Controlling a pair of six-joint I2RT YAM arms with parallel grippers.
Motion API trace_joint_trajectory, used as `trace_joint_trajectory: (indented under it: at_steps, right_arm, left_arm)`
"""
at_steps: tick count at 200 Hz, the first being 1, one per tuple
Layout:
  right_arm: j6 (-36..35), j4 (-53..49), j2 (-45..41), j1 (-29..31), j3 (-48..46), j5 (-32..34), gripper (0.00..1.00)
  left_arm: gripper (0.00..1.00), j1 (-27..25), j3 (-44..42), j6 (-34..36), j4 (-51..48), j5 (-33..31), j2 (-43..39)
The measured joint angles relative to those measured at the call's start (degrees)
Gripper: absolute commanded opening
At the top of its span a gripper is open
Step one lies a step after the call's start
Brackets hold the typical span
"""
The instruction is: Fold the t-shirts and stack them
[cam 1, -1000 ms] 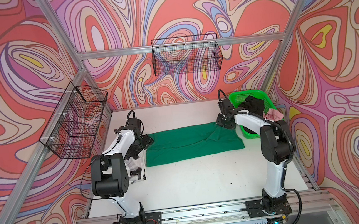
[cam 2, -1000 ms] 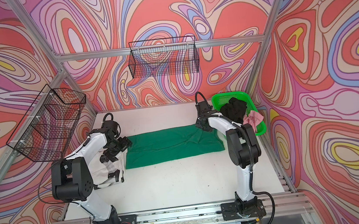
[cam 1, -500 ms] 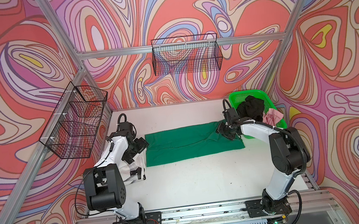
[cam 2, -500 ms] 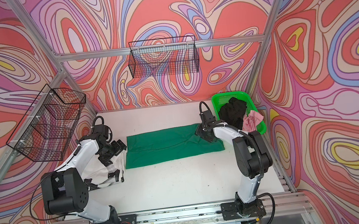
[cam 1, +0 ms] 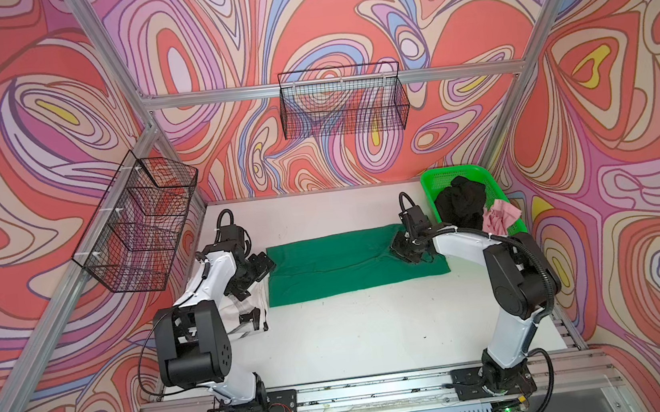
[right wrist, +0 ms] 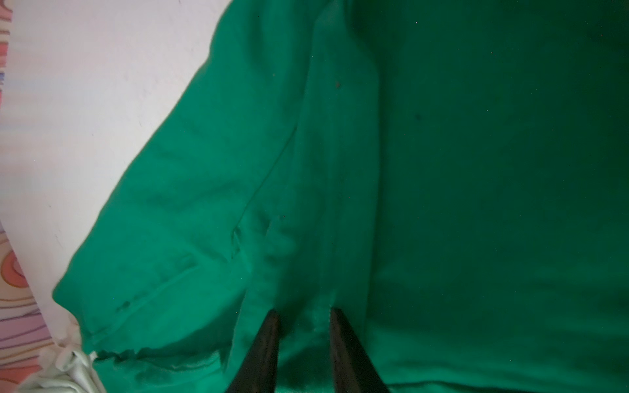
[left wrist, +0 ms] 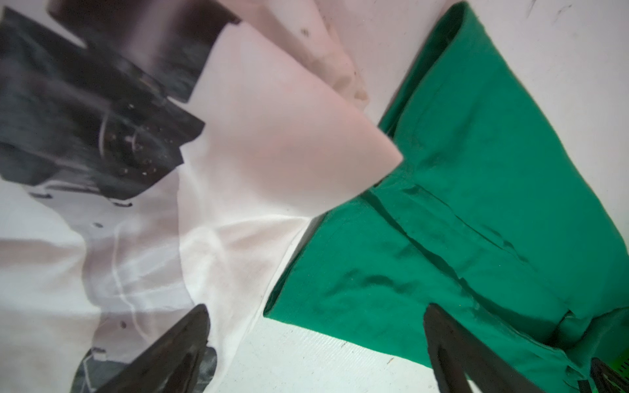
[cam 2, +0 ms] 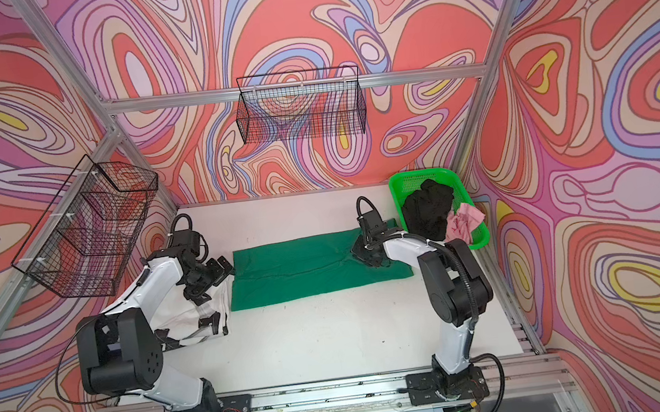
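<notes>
Cloth of the dark green t-shirt [cam 1: 338,264] is lying flat in a long folded band on the white table [cam 1: 354,338]. At one end of that shirt the right gripper [right wrist: 303,314] is pressing down, its jaws standing narrow but still parted over a small ridge of green fabric. At the shirt's opposite end the left gripper [left wrist: 316,309] is hovering, jaws spread wide and holding nothing. The white t-shirt [cam 1: 247,312] with black marks is lying just beside that same end, under the left arm. Near the right gripper's end, the bright green basket [cam 1: 438,177] is holding the black t-shirt [cam 1: 459,201] and the pale pink t-shirt [cam 1: 499,218], which is draping over its rim.
</notes>
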Motion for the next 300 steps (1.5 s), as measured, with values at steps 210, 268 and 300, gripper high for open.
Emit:
trace_joint_trajectory:
  at_steps: [210, 268, 300]
  right_arm:
    - [-0.74, -0.33, -0.66, 0.11, -1.77, 2.01, 0.0]
    - [-1.46, -0.72, 1.38, 0.11, 4.0, 1.64, 0.0]
    - [-1.92, -0.85, 4.42, 0.13, 8.44, 0.94, 0.0]
  left_arm:
    - [1.0, 0.0, -0.52, 0.0, 1.73, 3.65, 0.87]
    - [1.0, 0.0, -0.52, 0.0, 1.73, 3.82, 0.96]
    - [1.0, 0.0, -0.52, 0.0, 1.75, 3.93, 1.05]
